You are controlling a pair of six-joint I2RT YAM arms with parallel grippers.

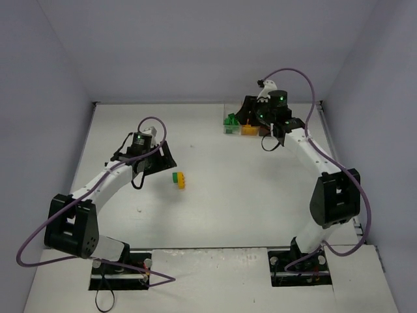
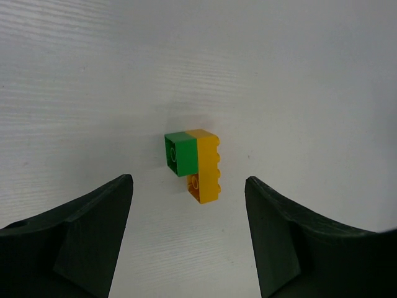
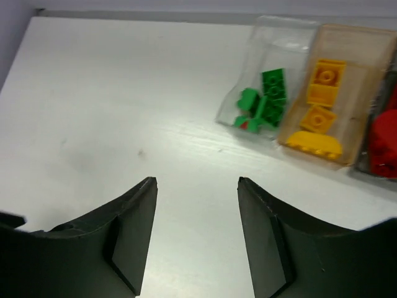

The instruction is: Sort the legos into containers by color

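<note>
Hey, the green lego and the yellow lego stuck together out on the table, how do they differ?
The green lego looks short and squarish; the yellow lego is longer, reaching nearer the left wrist camera. In that view the green one sits on the left, the yellow on the right. Both are joined in one clump, lying on the table outside the containers.

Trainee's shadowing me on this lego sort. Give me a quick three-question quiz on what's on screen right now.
1. True or false: the left claw is gripping the green-and-yellow clump.
2. Which container holds the yellow legos? A clear, B orange-tinted, C dark.
3. Fill in: the right claw is open and holds ____.
Key: 1 false, it is open and the clump lies on the table; 2 B, the orange-tinted container; 3 nothing.
</note>
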